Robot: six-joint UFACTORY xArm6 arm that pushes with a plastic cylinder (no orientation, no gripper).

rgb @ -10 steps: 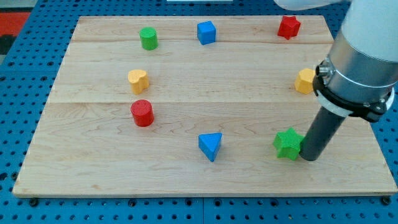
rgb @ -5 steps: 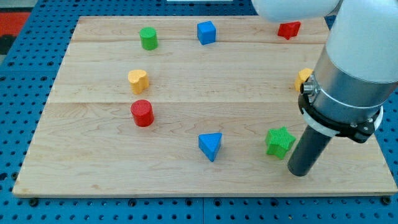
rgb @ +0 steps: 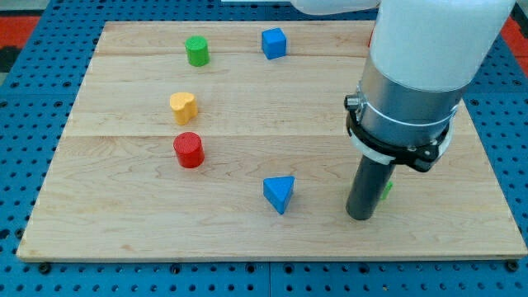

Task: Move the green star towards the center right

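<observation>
My tip (rgb: 360, 216) is down on the pale wooden board (rgb: 124, 223), no jaws on it, just a straight dark rod holding nothing. Landmark: small blue plastic triangle block (rgb: 279, 193).

- Tip sits to the view's right of the blue triangle, slightly lower, clearly apart from it.
- Green star block (rgb: 386, 190): almost fully hidden behind the rod; only a green sliver shows at the rod's right edge, further right of the blue triangle than the tip. Star shape can't be made out here; can't tell if rod and block actually touch.
- Red cylinder block (rgb: 188, 150): up-left of the blue triangle.
- Yellow block (rgb: 183, 107), roughly heart-shaped: further up-left, just above the red cylinder.
- Green cylinder block (rgb: 196, 51): far up-left, near the board's top edge.
- Blue cube block (rgb: 274, 43): almost straight above the blue triangle, near the top edge.

Arm body covers the board up-right of the blue triangle.
</observation>
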